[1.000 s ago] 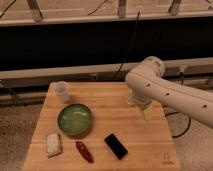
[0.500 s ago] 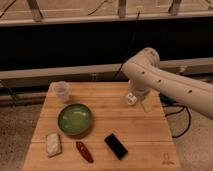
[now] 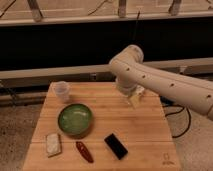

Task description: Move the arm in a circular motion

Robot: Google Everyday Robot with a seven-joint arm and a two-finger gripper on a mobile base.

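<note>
The arm (image 3: 165,82) is a large cream-white tube of thick rounded segments with small dark screw holes. It reaches in from the right edge to a bulbous joint (image 3: 129,59) above the table's far side, then bends down. The gripper (image 3: 135,96) hangs below that joint, high over the far right part of the wooden table (image 3: 145,130), with a pale yellowish piece showing at its tip. It is well apart from the items on the left.
A clear plastic cup (image 3: 62,91) stands at the far left. A green bowl (image 3: 75,119) sits left of centre. Along the front lie a white packet (image 3: 52,144), a red chili pepper (image 3: 84,151) and a black phone (image 3: 116,146). A dark rail runs behind the table.
The arm's bent joint has swung left and a little upward, and the gripper has moved left along the table's far side. The table items have not moved.
</note>
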